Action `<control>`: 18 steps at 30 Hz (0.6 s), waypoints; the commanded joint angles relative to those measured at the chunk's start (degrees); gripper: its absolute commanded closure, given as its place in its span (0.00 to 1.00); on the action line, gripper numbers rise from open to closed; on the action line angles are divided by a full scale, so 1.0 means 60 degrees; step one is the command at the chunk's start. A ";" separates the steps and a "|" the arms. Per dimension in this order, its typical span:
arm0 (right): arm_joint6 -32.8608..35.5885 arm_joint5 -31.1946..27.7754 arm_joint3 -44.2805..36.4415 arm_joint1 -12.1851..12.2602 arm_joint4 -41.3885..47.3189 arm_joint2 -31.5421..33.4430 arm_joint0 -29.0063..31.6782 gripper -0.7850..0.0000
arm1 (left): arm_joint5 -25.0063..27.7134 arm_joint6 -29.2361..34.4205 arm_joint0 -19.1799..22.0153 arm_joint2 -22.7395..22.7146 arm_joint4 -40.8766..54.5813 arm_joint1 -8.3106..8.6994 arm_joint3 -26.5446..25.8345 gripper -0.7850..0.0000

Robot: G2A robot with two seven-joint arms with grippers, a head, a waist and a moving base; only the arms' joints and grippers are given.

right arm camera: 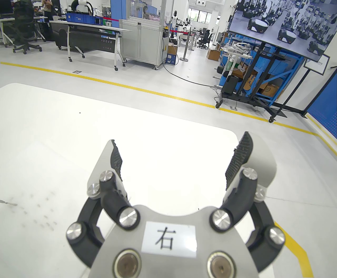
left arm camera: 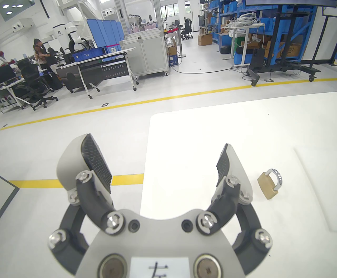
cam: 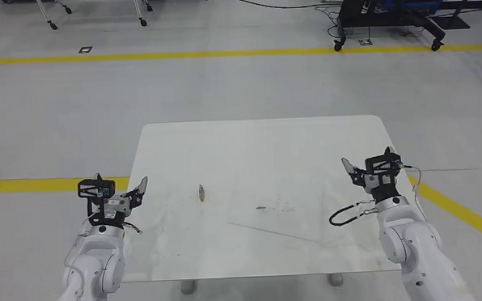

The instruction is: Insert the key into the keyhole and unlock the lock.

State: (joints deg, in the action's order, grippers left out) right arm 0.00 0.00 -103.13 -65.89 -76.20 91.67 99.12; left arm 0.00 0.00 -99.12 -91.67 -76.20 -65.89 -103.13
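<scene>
A small brass padlock [cam: 201, 192] with a silver shackle lies on the white table [cam: 265, 145], left of centre. In the left wrist view the padlock [left arm camera: 268, 184] rests on its side, off to one side of my left gripper [left arm camera: 158, 158]. That left gripper [cam: 121, 188] hovers open and empty at the table's left edge. A thin silver key [cam: 260, 207] lies flat near the middle of the table, and the key [right arm camera: 6, 202] is just visible at the edge of the right wrist view. My right gripper [cam: 369, 161] [right arm camera: 181, 155] is open and empty at the table's right edge.
Faint scuff marks [right arm camera: 39, 210] and a long scratch [cam: 269, 230] mark the tabletop near the key. Yellow floor lines [cam: 220, 52] run behind and beside the table. Racks and carts stand far back in the room.
</scene>
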 commanded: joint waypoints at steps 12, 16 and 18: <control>0.0102 -0.0120 0.0040 0.0009 -0.0601 -0.0174 -0.0084 0.00 | 0.0000 0.0000 0.0000 0.0000 0.0000 0.0000 0.0000 0.00; 0.0356 -0.0489 0.0016 -0.0024 -0.1351 -0.0899 -0.0435 0.00 | 0.0000 0.0000 0.0000 0.0000 0.0000 0.0000 0.0000 0.00; 0.0460 -0.0631 0.0125 -0.0049 -0.1629 -0.1247 -0.0644 0.00 | 0.0000 0.0000 0.0000 0.0000 0.0000 0.0000 0.0000 0.00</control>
State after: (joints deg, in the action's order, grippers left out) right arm 2.26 -3.41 -102.76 -66.09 -85.20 85.41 95.96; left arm 0.00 0.00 -99.12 -91.67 -76.20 -65.89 -103.13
